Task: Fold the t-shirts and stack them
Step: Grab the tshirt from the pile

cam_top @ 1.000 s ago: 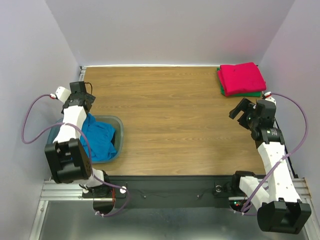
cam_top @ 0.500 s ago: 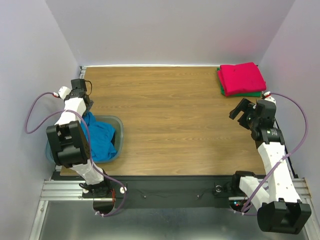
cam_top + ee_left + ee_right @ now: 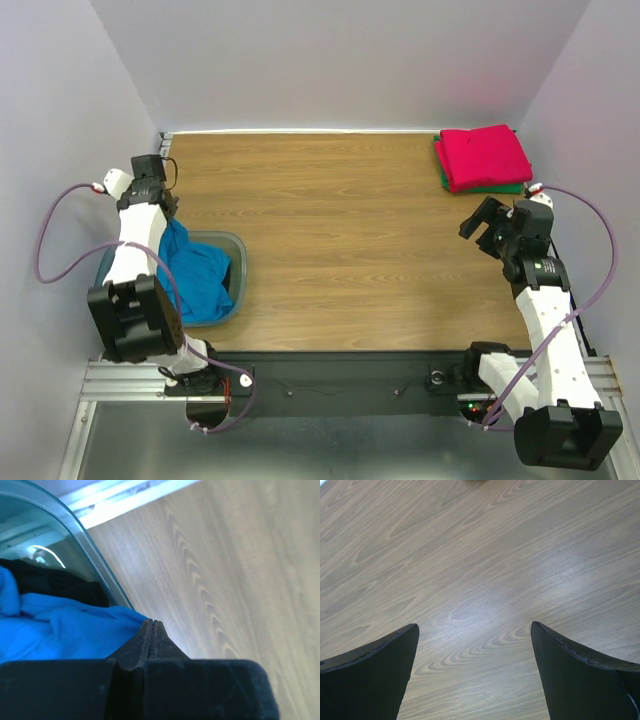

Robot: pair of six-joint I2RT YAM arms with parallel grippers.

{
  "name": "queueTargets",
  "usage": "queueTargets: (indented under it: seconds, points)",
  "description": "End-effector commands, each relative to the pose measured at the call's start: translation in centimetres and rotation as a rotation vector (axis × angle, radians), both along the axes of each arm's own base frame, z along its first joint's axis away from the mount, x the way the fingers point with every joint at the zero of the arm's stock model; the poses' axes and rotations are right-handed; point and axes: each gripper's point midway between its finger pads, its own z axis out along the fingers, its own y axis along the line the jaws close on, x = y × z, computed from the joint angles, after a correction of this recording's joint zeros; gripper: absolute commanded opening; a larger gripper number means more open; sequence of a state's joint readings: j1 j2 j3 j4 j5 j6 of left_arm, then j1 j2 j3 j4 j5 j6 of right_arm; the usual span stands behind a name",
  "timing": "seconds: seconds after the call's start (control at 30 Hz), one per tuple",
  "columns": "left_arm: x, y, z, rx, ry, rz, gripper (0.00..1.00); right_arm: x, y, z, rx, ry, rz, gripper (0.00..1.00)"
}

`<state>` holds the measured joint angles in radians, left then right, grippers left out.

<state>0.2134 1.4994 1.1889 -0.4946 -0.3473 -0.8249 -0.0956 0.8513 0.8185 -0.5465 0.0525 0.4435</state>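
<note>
The light-brown wood-grain table spans my whole reach. At its near left corner sits a translucent blue-grey plastic bin, with a crumpled bright blue t-shirt heaped in it and spilling over the rim. In the far right corner a folded red-pink t-shirt lies on top of a folded green t-shirt. A bit of black t-shirt shows inside the bin beneath the blue. My left gripper is pressed fully closed, its tips at the blue cloth's edge; whether they pinch any I cannot tell. My right gripper hangs spread wide over bare wood, holding nothing
</note>
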Motion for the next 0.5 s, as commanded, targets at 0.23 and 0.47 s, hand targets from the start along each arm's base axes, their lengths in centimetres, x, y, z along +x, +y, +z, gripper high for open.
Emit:
queueTargets:
  seconds: [0.23, 0.47]
  points:
    - [-1.6, -3.7, 15.9, 0.072, -0.411, -0.195, 0.0, 0.6, 0.8, 2.4, 0.016, -0.089, 0.032, 1.0]
    - [-2.2, -15.5, 31.6, 0.108, -0.802, -0.67, 0.0, 0.4, 2.3, 2.3, 0.065, -0.09, 0.102, 1.0]
